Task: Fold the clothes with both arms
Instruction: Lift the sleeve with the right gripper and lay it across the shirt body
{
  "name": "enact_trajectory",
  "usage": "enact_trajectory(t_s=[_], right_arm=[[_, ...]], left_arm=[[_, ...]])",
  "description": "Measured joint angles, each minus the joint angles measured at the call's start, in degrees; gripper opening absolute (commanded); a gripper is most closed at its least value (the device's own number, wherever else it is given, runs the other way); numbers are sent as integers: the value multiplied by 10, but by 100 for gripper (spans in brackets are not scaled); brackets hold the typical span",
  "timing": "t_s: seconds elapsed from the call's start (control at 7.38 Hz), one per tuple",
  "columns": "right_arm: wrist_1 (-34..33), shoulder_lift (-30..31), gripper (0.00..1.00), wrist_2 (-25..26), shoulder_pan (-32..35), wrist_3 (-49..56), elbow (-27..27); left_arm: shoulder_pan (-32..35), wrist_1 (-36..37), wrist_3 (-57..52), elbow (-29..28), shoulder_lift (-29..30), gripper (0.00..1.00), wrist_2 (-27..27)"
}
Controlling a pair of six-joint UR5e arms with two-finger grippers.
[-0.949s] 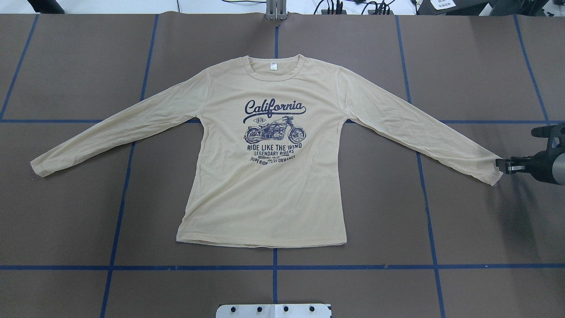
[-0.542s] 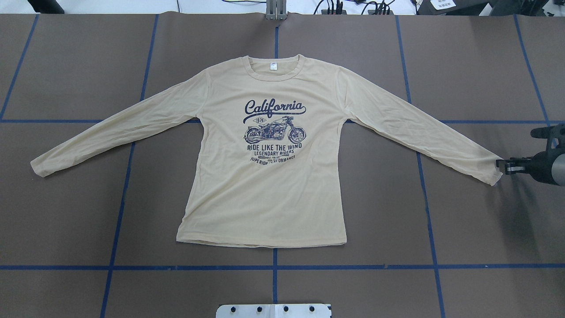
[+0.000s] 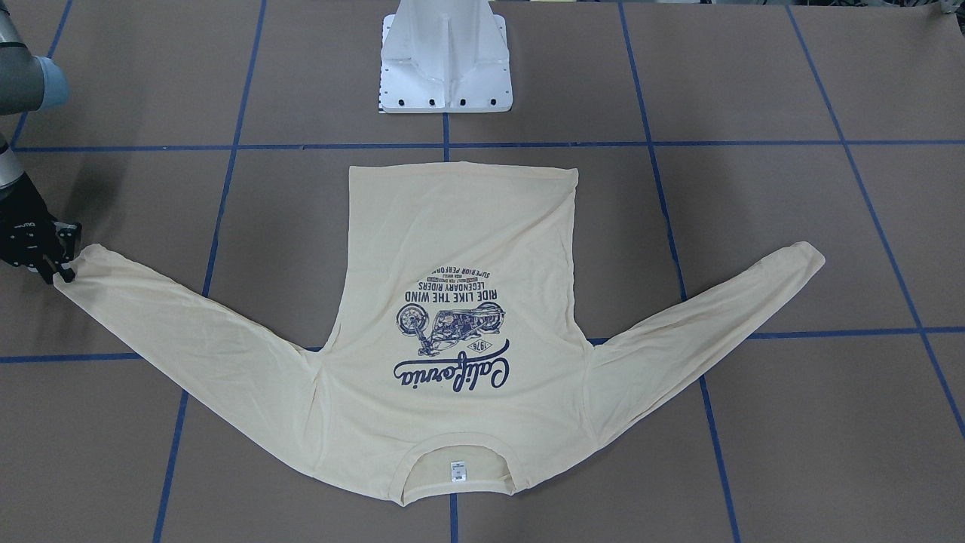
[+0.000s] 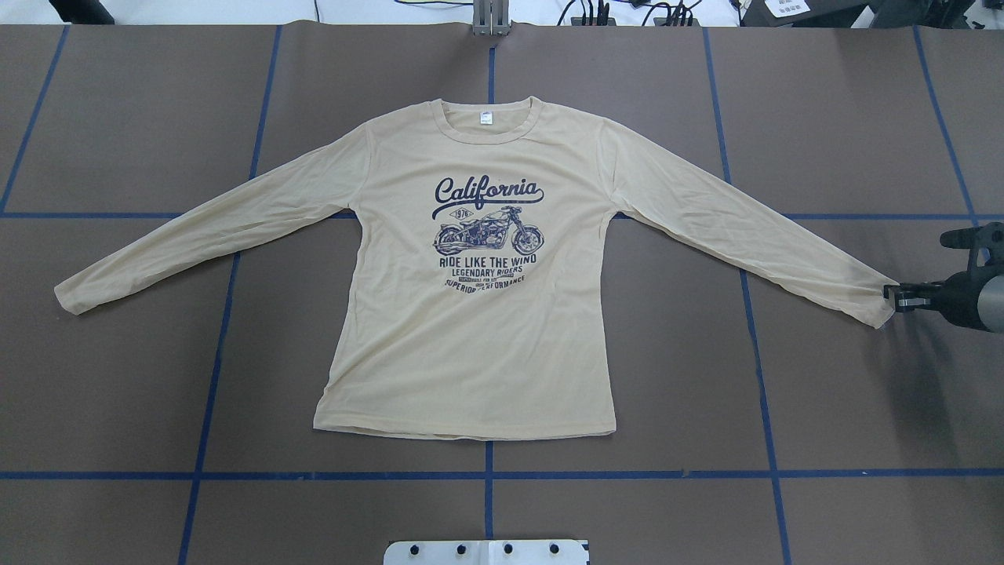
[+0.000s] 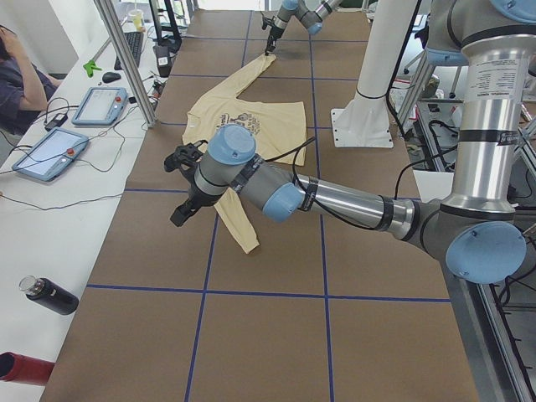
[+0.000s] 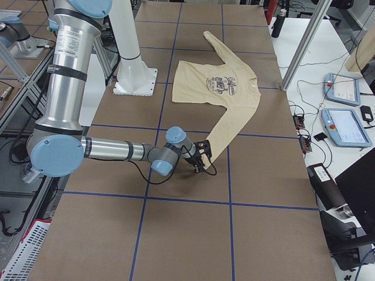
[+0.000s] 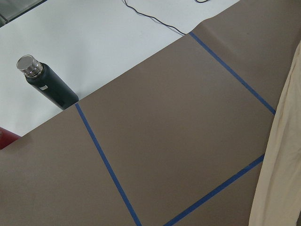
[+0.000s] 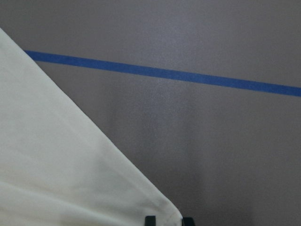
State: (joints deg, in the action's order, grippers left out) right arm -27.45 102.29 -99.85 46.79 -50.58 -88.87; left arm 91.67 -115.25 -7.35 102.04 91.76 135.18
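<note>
Right end effector sits low at the tabletop, its two fingers spread a little with the cuff of the right sleeve lying between them. The wrist view shows both fingertips at the frame's bottom edge with the corner of the cuff in the gap. They do not look pressed together on the cloth.

A pale yellow long-sleeved shirt lies flat and face up in the middle of the tabletop. Its collar is on the far side from the robot, its hem is nearest the robot, and both sleeves are spread out and angled down toward the robot.

From the right end effector the sleeve runs as one long straight strip, away from the robot and inward toward the shoulder. The shirt's body lies toward the robot's left. Any fold of this sleeve would likely carry the cuff along that line, across toward the printed chest.

Left end effector hangs above the tabletop near the left sleeve, not touching it. Its fingers are spread wide. The right arm is plainly the nearer one to its cuff.
</note>
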Motion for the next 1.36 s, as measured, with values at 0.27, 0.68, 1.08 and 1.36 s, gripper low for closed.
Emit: enact_trajectory(t_s=[0.27,0.68,1.08,1.36], right_arm=[[-1,-1,0,-8,3,1,-12],[-117,-5,0,-85,78,2,-144],[-334,-148,0,-92,96,-23,-267],[-471,-312,0,-5,21,-73,-255]], left_arm=[[0,0,0,0,0,100,0],[0,0,-1,-1,-1,100,0],[0,0,0,2,-5,100,0],[0,0,2,3,-5,100,0]])
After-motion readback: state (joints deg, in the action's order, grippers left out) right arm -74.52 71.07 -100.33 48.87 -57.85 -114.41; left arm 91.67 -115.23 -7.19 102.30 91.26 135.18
